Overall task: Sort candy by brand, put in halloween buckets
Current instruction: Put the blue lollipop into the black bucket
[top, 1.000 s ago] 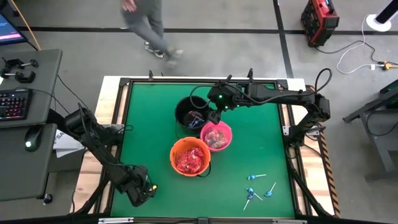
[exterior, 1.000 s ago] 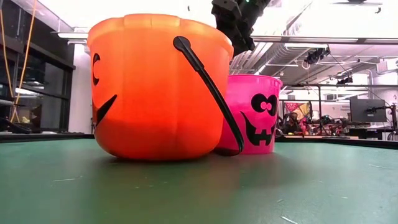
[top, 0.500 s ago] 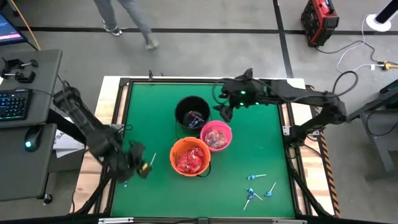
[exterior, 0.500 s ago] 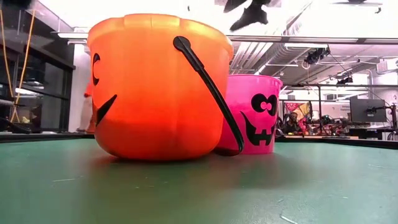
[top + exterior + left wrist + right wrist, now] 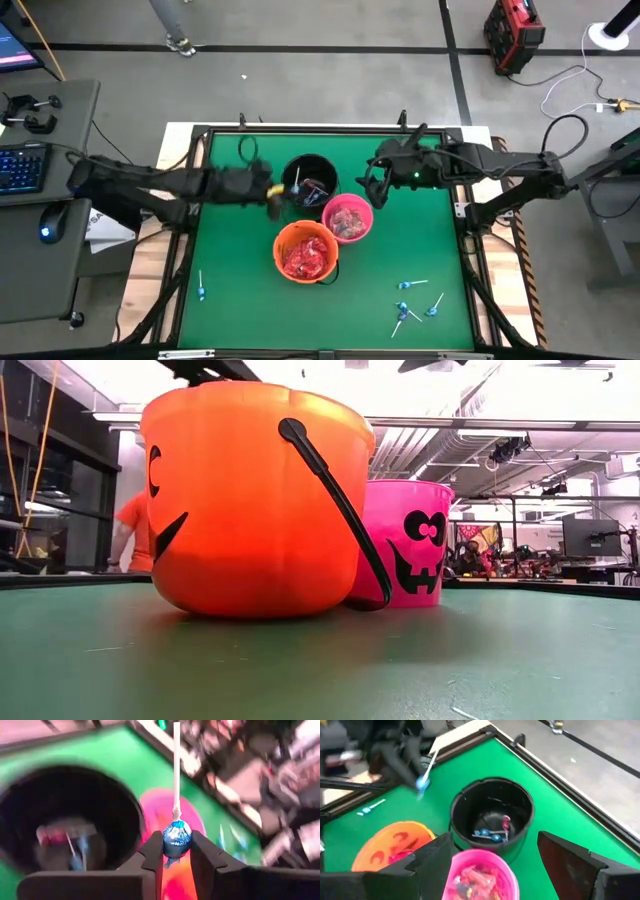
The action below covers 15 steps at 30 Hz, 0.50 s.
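lollipop [image 5: 176, 838]: blue head pinched in my left claw [image 5: 176, 851], stick up, just beside the black bucket [image 5: 309, 180] rim | do well: get right over the black bucket with the other blue ones [image 5: 487, 835], then let go | right claw [image 5: 492, 852]: wide open, holding nothing, near the pink bucket [image 5: 347, 217] | more lollipops [image 5: 412, 304] lie on the green surface [image 5: 420, 240]

blue lollipop [image 5: 176, 838] pinched above black bucket [image 5: 308, 181]
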Available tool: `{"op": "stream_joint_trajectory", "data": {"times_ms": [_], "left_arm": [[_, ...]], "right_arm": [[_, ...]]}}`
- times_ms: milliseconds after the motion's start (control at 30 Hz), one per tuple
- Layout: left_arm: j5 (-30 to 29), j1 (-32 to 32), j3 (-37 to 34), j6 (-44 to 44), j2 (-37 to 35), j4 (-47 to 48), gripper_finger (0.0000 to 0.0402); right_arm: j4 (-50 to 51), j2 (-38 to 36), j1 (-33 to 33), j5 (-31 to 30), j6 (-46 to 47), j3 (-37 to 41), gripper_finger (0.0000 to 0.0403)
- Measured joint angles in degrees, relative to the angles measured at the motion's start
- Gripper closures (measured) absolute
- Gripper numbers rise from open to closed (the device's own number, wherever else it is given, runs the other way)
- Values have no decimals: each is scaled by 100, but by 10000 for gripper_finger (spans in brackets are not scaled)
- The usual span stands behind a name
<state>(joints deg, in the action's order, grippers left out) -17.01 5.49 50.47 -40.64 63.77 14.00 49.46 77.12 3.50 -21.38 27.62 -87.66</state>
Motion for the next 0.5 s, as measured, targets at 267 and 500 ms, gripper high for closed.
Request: {"op": "stream_joint_trajectory", "data": {"times_ms": [267,500], "left_arm": [[1075,-1060,3,824,677,-474,300],[1035,-1077,1,1629,1139,-891,218]], "right_arm": [[489,-11,154,-347,305,0,121],[760,-11,154,-330,532,0,121]]}}
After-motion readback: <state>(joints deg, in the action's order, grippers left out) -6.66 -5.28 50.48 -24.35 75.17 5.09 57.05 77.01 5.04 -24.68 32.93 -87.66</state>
